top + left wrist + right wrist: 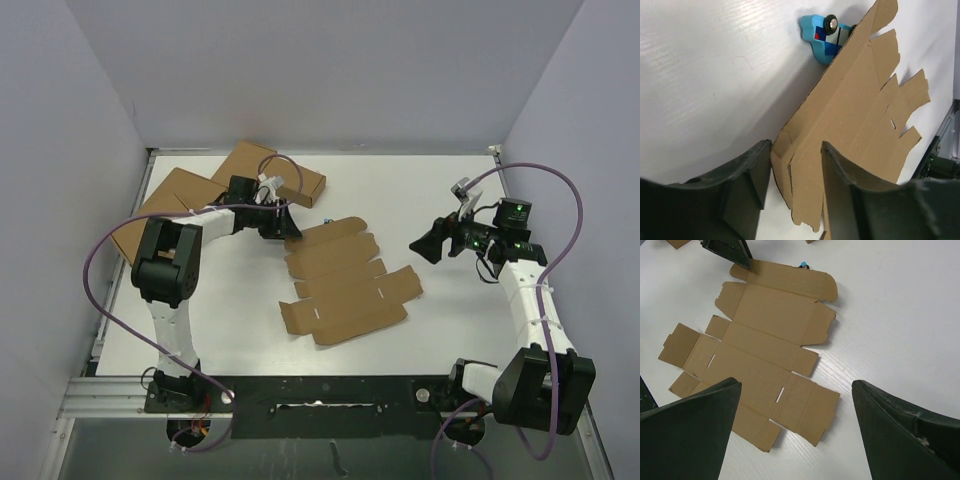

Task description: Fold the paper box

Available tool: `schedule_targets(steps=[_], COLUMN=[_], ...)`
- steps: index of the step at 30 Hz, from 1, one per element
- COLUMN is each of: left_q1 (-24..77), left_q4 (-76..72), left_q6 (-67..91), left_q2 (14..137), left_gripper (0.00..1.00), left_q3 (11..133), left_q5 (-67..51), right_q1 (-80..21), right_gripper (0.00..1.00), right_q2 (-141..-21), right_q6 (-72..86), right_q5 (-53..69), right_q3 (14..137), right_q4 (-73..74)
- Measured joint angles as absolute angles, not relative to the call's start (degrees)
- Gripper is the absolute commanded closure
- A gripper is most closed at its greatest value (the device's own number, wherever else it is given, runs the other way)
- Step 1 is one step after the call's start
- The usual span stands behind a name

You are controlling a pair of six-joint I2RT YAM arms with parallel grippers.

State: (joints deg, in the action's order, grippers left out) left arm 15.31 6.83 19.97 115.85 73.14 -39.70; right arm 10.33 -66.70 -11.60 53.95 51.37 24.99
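Top view: a white bench (400,185) stands boxed in by pale grey walls (330,70). The paper box (345,282), a flat brown die-cut sheet, lies at centre. The left gripper (288,228) meets its upper-left corner. The right gripper (420,245) hangs apart at the sheet's right. Other brown cartons (270,168) sit upper left.

Left wrist view: two dark fingers (840,190) stand partly apart at the bottom, a corner flap between them. They do not pinch it yet. A small blue toy car (822,37) peeks out at the top.

Right wrist view: the jaws gape wide, holding nothing, with the sheet spread across the upper left.
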Motion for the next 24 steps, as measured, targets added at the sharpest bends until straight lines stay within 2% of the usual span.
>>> schedule_targets(steps=[10, 15, 24], left_q1=[15.31, 15.31, 15.35], left_q4=[1.32, -4.16, -17.74], left_q6=[19.16, 20.36, 22.85], left_q2=[115.68, 111.11, 89.17], left_gripper=[0.99, 1.00, 1.00], left_q3=[67.35, 59.22, 42.68], left_q5=[-41.23, -40.73, -36.14], right_q1=[10.04, 10.02, 8.75], right_gripper=[0.02, 0.02, 0.02], right_q2=[-66.70, -66.70, -67.07], right_q6=[-11.60, -11.62, -11.68], right_q5=[53.60, 53.60, 53.87], right_q3=[51.37, 51.37, 51.37], right_q4=[25.02, 25.12, 25.32])
